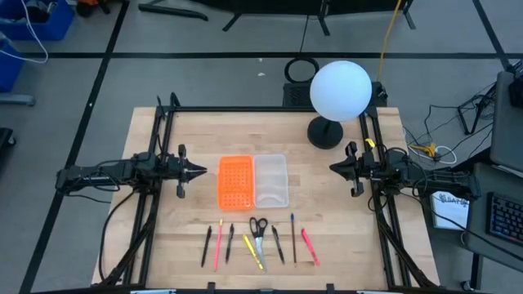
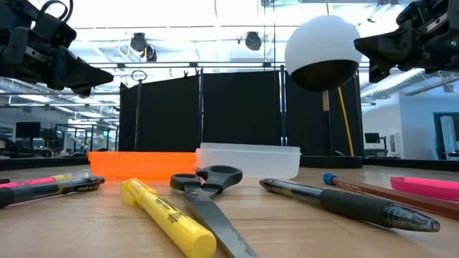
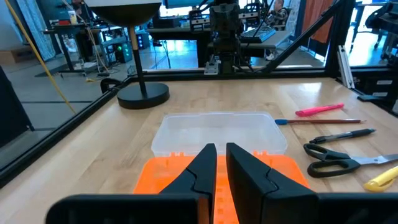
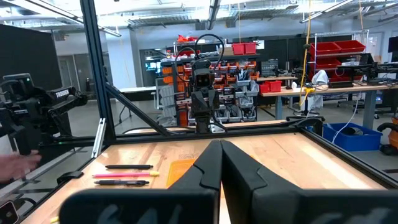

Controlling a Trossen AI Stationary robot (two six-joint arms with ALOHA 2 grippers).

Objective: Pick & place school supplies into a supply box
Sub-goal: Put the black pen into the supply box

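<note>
The supply box, a shallow clear tray, lies flat at mid-table, side by side with an orange perforated piece. The school supplies lie flat in a row near the table's front edge: black pens, a pink pen, a yellow highlighter, scissors, a pencil and a pink highlighter. My left gripper hovers level, left of the orange piece, its fingers a narrow gap apart. My right gripper hovers level, right of the supply box, shut. Both hold nothing.
A lamp with a white globe stands on its black base at the table's far right, close behind my right gripper. Black frame rails run along the table's left and right sides. Bare wood lies between the trays and the row of supplies.
</note>
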